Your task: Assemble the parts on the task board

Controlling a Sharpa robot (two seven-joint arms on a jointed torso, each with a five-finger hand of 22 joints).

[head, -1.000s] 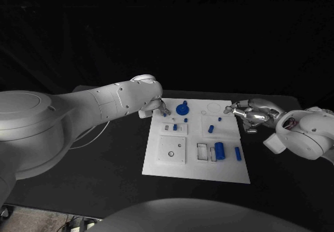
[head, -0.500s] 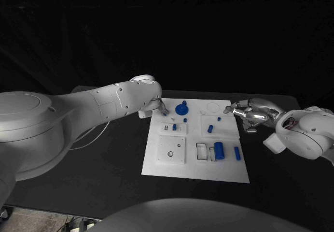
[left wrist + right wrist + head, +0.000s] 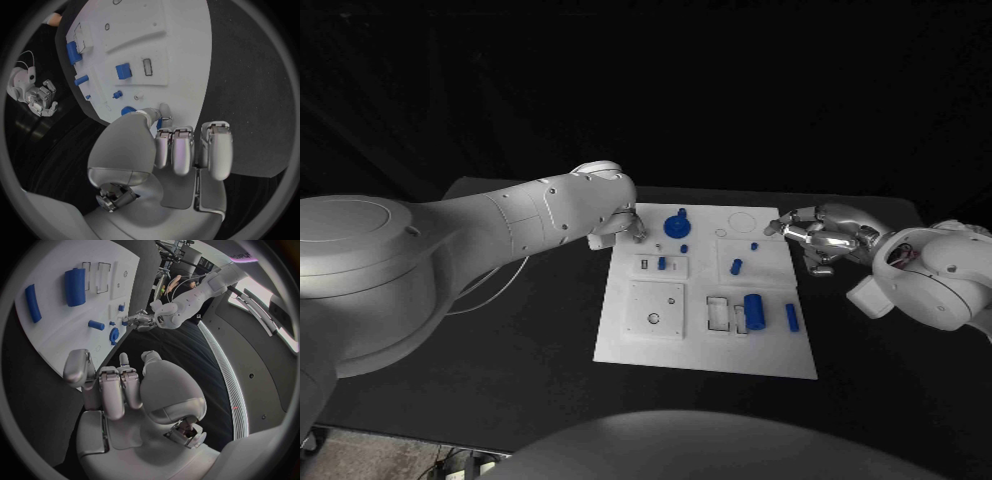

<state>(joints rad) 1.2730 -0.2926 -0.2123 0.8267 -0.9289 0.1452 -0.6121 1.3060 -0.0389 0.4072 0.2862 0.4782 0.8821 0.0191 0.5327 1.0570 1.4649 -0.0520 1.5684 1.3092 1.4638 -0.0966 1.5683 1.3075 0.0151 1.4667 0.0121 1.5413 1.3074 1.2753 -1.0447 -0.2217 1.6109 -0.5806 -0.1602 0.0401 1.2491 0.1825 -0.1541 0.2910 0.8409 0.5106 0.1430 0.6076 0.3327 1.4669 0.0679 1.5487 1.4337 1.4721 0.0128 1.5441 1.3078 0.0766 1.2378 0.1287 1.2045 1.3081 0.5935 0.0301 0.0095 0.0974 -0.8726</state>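
The work appears to be at a small-part step at the far left corner of the flat white rectangular task board (image 3: pixel 708 345), which lies in the middle of the black tabletop (image 3: pixel 516 350). The silver many-fingered left hand (image 3: pixel 178 145) sits over that corner, and in the left wrist view a tiny blue peg-like part (image 3: pixel 160 123) stands between its thumb and a fingertip, apparently pinched just above the board's surface. I judge the next move calls for lowering that peg straight into a socket near the corner; the exact hole is hidden under the fingers, so alignment will have to be slow and fine.

The silver right hand (image 3: pixel 816 236) hovers just beside the board's far right edge, fingers curled inward with nothing in them.

The board carries raised white fixture blocks and several loose parts: a round blue gear-shaped piece (image 3: pixel 678 224) near the far edge, a large blue cylinder (image 3: pixel 756 311) lying beside open white rectangular slots, a slim blue straight bar (image 3: pixel 792 317) near the right edge, and a short blue pin (image 3: pixel 736 266) in the middle. Most are unseated, so assembly looks far from finished.
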